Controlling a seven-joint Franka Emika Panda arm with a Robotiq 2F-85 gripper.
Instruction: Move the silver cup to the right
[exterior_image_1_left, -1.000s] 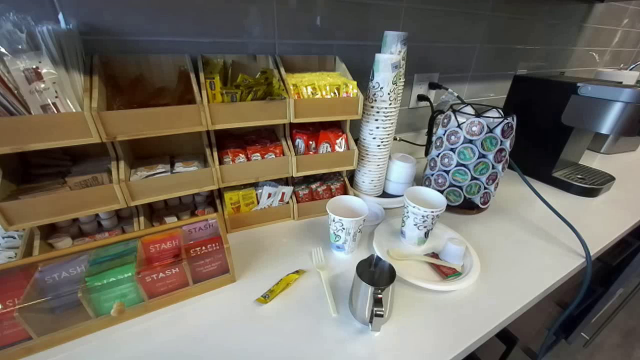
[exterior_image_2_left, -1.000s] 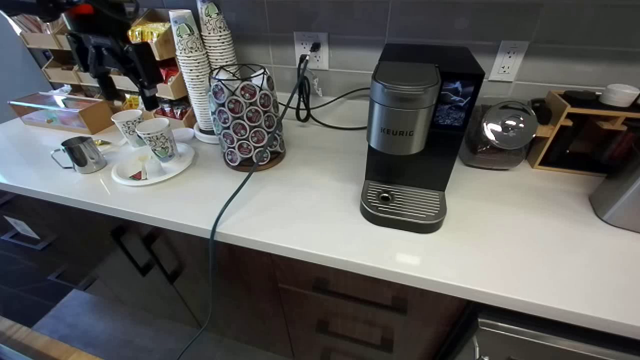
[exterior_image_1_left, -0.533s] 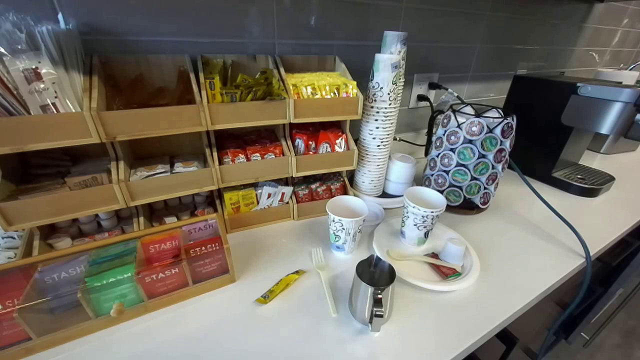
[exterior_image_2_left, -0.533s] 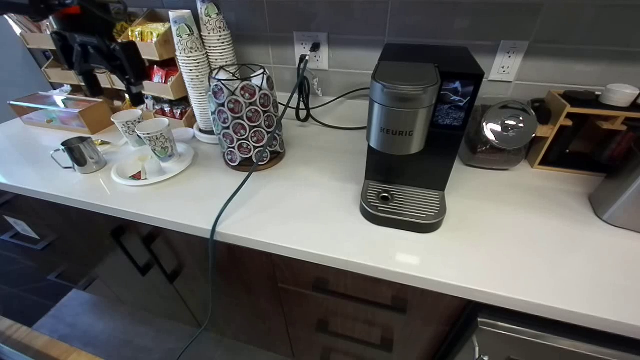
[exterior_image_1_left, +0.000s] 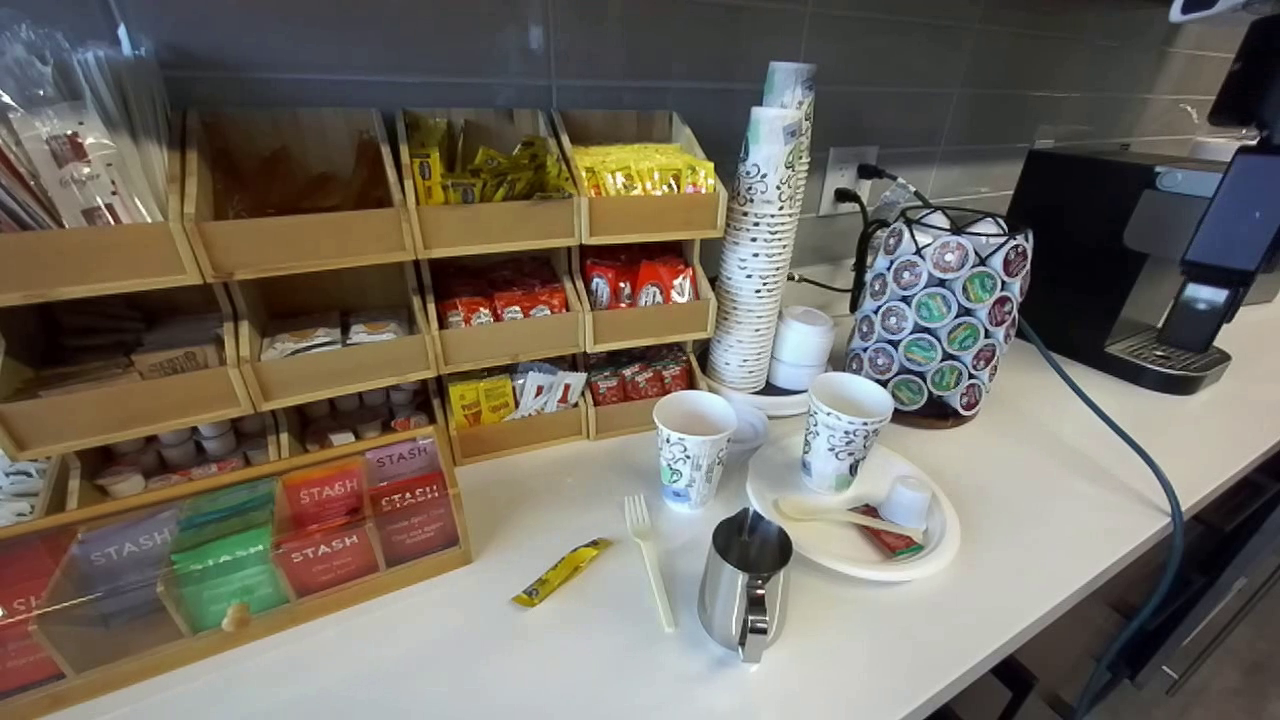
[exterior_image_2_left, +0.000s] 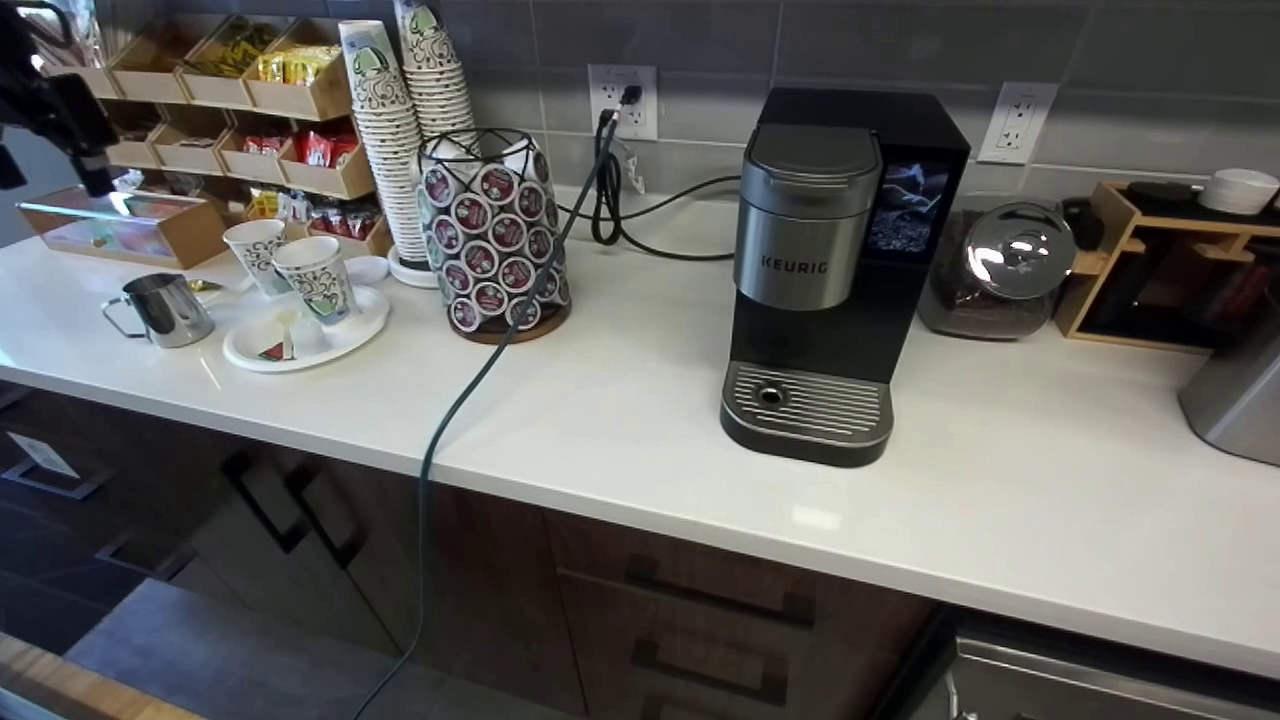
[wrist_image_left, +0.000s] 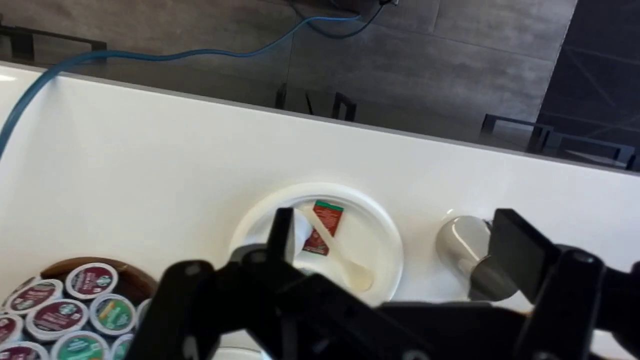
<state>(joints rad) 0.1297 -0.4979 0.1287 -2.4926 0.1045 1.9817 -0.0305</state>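
Observation:
The silver cup (exterior_image_1_left: 735, 600) is a shiny steel mug with an open dark top and a side handle. It stands upright on the white counter, next to the paper plate, and shows in both exterior views (exterior_image_2_left: 172, 315). In the wrist view the silver cup (wrist_image_left: 462, 240) lies below the gripper, near the right finger, which hides part of it. My gripper (wrist_image_left: 397, 235) is open and empty, its fingers wide apart over the plate and cup. In an exterior view the gripper (exterior_image_2_left: 55, 170) hangs above the counter at the upper left edge; part of it shows at the right edge in an exterior view (exterior_image_1_left: 1200, 300).
The plate (exterior_image_1_left: 770, 495) holds a paper cup (exterior_image_1_left: 845, 440), spoon and packet. Another paper cup (exterior_image_1_left: 690, 450), a fork (exterior_image_1_left: 648, 560) and a yellow packet (exterior_image_1_left: 562, 572) are near. Behind stand the cup stack (exterior_image_1_left: 755, 290), pod basket (exterior_image_1_left: 930, 320) and coffee maker (exterior_image_2_left: 810, 280).
My gripper has moved left towards the frame edge in an exterior view, and has come into sight at the right edge in an exterior view. The silver cup has not moved.

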